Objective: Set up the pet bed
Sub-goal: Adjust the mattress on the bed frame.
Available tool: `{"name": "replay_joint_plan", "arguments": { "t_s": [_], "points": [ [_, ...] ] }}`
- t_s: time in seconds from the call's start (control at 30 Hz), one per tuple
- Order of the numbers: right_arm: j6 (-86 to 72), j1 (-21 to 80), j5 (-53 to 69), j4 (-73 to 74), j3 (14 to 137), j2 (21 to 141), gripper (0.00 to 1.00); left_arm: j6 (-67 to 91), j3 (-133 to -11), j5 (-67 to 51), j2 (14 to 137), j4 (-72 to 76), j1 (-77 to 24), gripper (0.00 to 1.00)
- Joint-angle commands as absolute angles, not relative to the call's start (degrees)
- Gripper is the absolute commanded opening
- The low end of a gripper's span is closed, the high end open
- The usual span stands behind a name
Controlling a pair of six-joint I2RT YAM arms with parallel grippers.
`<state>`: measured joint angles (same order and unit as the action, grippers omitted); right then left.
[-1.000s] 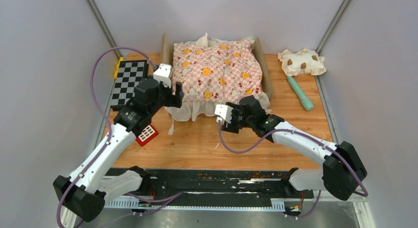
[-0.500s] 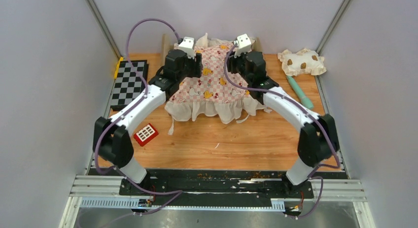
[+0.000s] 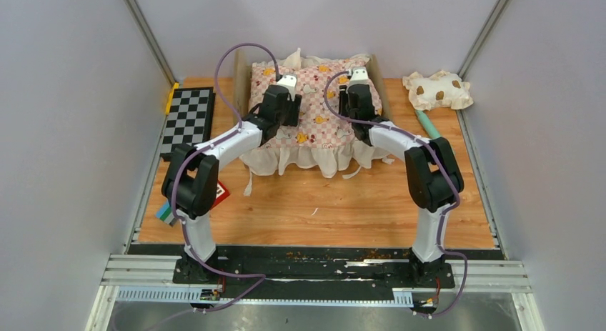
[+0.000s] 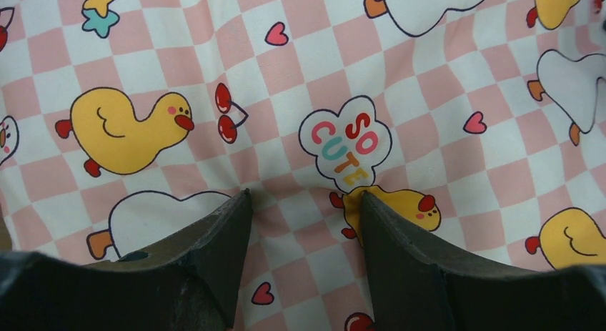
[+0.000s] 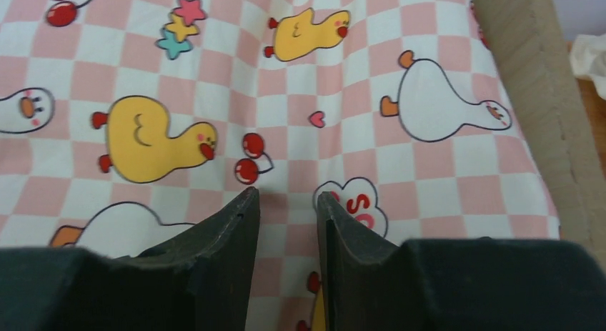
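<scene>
While both arms reach out over the far middle of the table (image 3: 321,209), I see the pet bed (image 3: 379,73) standing there against the back wall. Only its pale wooden side boards show, one on each side of the pink checkered cushion (image 3: 318,127) that lies in it. The cushion's white ruffle spills over the near end onto the tabletop.

On my left wrist camera, the left gripper (image 4: 304,202) points down at the cushion's duck print. Its fingers (image 4: 225,227) stand well apart, with the tips pressed onto the cloth and a "SO CUTE" badge just beyond the gap. The cloth between them lies nearly flat.

On the right wrist camera, the right gripper (image 5: 287,199) also has its tips on the cushion, close to the bed's right side board. Its fingers (image 5: 350,224) leave only a narrow gap, and creases run toward it. I cannot tell whether a fold is pinched there.

A spotted cream pillow (image 3: 437,90) sits in the far right corner, apart from the bed. A teal stick (image 3: 426,122) lies just nearer, partly hidden by the right arm. A black-and-white checkerboard (image 3: 187,116) lies by the left wall, and a red block (image 3: 221,195) peeks out beside the left arm.
</scene>
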<state>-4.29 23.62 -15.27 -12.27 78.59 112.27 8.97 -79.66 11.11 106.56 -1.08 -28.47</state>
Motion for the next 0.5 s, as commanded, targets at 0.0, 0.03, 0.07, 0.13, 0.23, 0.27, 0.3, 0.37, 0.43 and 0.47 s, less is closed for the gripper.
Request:
{"name": "replay_joint_plan", "arguments": {
  "t_s": [0.0,0.03,0.07,0.13,0.23,0.27,0.3,0.37,0.43,0.47],
  "points": [
    [-6.0,21.6,-18.7,-12.0,79.1,108.4,0.37,7.3,-78.6,16.3,106.7,-2.8,-28.6,0.66],
    [-5.8,21.4,-18.3,-12.0,79.2,107.2,0.38,7.5,-78.5,15.9,106.0,-2.9,-28.6,0.68],
    [-5.7,20.9,-17.8,-11.9,79.5,105.5,0.40,7.5,-78.6,15.1,105.0,-2.9,-28.6,0.71],
    [-5.3,20.1,-16.6,-11.6,80.3,102.3,0.44,7.9,-79.3,13.2,102.3,-3.1,-28.6,0.76],
    [-5.3,17.7,-15.8,-9.1,83.2,98.1,0.51,8.7,-82.5,9.8,97.3,-4.7,-28.7,0.83],
    [-5.3,16.5,-15.7,-7.5,84.4,97.1,0.54,8.9,-83.4,8.4,95.5,-5.4,-28.8,0.85],
    [-5.5,15.1,-16.0,-5.8,85.5,96.3,0.58,9.4,-84.6,6.8,94.0,-6.3,-28.9,0.87],
    [-6.9,11.3,-17.0,-1.9,87.4,95.2,0.65,10.7,-85.9,4.8,89.7,-9.0,-28.9,0.89],
    [-7.7,7.0,-17.4,-1.3,86.8,94.6,0.71,11.8,-85.1,3.2,85.3,-11.8,-28.9,0.89],
    [-7.9,4.9,-17.3,-1.5,86.4,94.5,0.74,12.6,-83.8,2.8,82.8,-12.6,-28.9,0.89]
  ]
}}
